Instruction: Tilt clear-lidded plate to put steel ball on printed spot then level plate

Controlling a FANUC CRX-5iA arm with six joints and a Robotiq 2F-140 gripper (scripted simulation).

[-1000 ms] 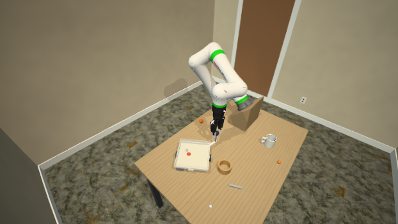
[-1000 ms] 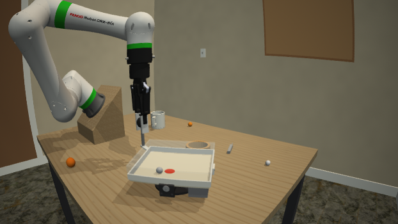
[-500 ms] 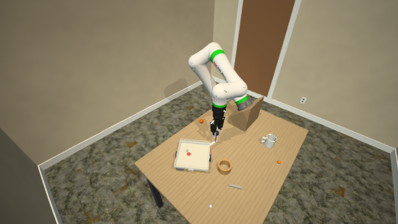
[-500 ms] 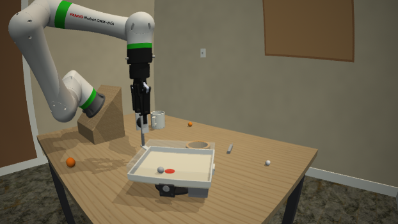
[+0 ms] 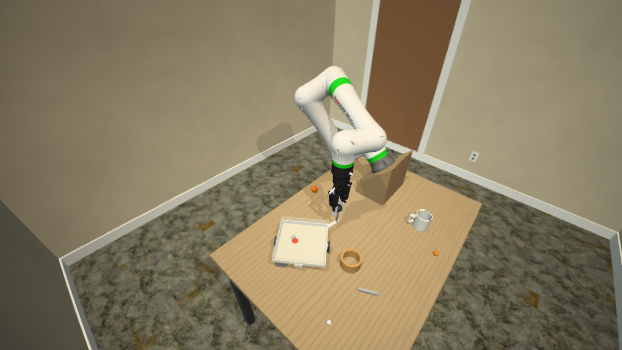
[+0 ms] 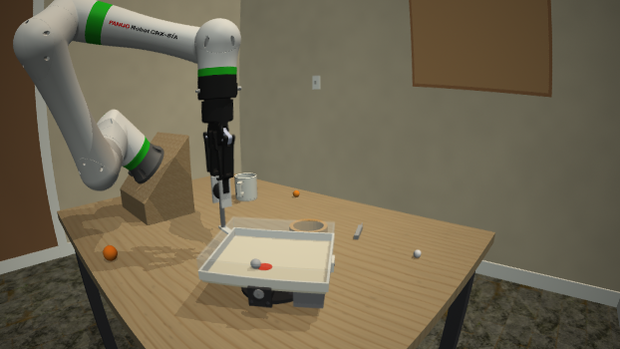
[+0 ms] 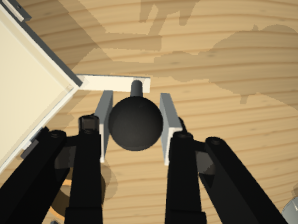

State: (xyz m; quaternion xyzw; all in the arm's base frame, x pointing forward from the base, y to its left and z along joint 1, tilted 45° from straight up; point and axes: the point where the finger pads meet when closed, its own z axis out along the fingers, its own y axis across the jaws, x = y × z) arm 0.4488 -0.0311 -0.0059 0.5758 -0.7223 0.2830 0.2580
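The clear-lidded plate is a white-walled square tray with a cream floor on a dark pivot base, about level. The steel ball rests touching the left edge of the red printed spot. A thin upright handle with a black knob rises from the plate's far corner. My gripper is shut on that knob from above, fingers pointing straight down.
On the table: a tape roll beside the plate, a white mug, a wooden wedge block, two orange balls, a grey bar and a small white ball.
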